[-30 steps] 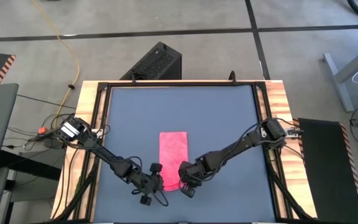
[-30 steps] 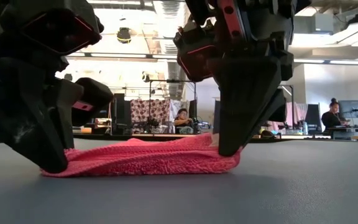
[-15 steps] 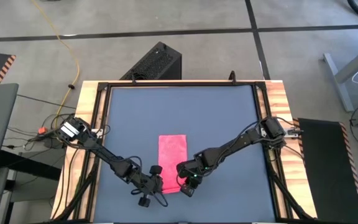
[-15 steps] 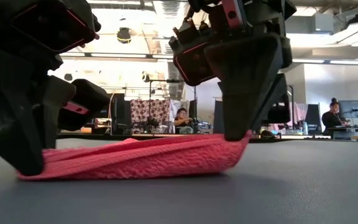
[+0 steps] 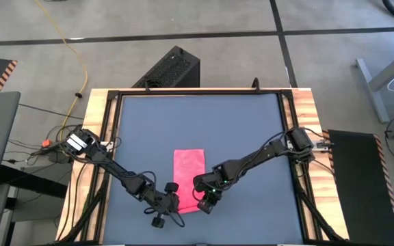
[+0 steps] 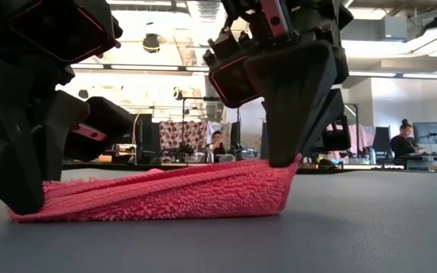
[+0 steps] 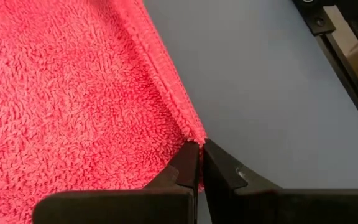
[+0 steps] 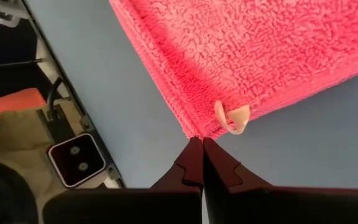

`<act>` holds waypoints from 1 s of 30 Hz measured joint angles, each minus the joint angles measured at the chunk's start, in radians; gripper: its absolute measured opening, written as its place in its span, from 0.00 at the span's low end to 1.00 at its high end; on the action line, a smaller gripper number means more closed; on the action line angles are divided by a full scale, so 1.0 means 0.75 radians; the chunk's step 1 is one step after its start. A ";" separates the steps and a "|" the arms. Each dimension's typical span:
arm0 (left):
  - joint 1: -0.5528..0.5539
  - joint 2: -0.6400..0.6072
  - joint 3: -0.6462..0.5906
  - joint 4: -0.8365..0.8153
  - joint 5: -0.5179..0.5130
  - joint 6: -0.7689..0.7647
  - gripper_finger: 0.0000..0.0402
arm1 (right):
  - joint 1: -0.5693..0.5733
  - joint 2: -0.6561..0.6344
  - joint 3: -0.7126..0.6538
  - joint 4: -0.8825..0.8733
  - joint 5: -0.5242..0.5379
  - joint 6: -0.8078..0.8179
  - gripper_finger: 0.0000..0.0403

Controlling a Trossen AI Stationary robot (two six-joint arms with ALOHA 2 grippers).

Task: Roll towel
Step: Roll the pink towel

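Pink towel (image 5: 189, 180) lies flat on the dark grey mat (image 5: 197, 123) of the worktop (image 5: 304, 109), toward the near edge, roughly centred between the two arms.

Left tool (image 5: 172, 203) is at the towel's near left corner, fingers clenched on that corner; left wrist view shows the two dark fingertips (image 7: 188, 165) pinched together right on the corner tip of the towel (image 7: 73, 93). Right tool (image 5: 202, 202) is at the near right corner, also clenched on the cloth; right wrist view shows its fingertips (image 8: 194, 155) closed at the corner of the towel (image 8: 241, 56), with a small pale tab (image 8: 234, 117) of the towel just beside them.

Low view: left tool (image 6: 25, 201) holds its corner down near the mat, right tool (image 6: 283, 155) has its corner lifted clear of the mat, so the near edge of the towel (image 6: 158, 199) slopes up toward the right side. Rest of the towel rests on the mat.

Small black unit with a white-rimmed black square face (image 8: 76, 158) sits at the worktop rim in the right wrist view. People (image 6: 404, 144) seated in the room behind.
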 joint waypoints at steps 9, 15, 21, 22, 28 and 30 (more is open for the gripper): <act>-0.002 -0.001 0.044 -0.040 -0.023 0.038 0.00 | -0.034 0.000 -0.001 -0.011 0.111 -0.008 0.04; -0.002 -0.001 0.070 -0.108 -0.059 0.081 0.00 | -0.019 0.000 -0.001 -0.021 0.145 -0.011 0.04; -0.002 -0.001 0.070 -0.108 -0.065 0.081 0.00 | 0.002 0.000 -0.001 -0.042 0.183 -0.011 0.04; -0.002 -0.002 0.070 -0.108 -0.068 0.081 0.00 | 0.005 0.000 -0.001 -0.048 0.194 -0.011 0.04; -0.001 -0.002 0.070 -0.108 -0.074 0.074 0.00 | 0.019 0.000 -0.001 -0.065 0.279 0.021 0.04; -0.001 -0.002 0.071 -0.107 -0.076 0.070 0.00 | 0.024 0.000 -0.001 -0.074 0.308 0.024 0.04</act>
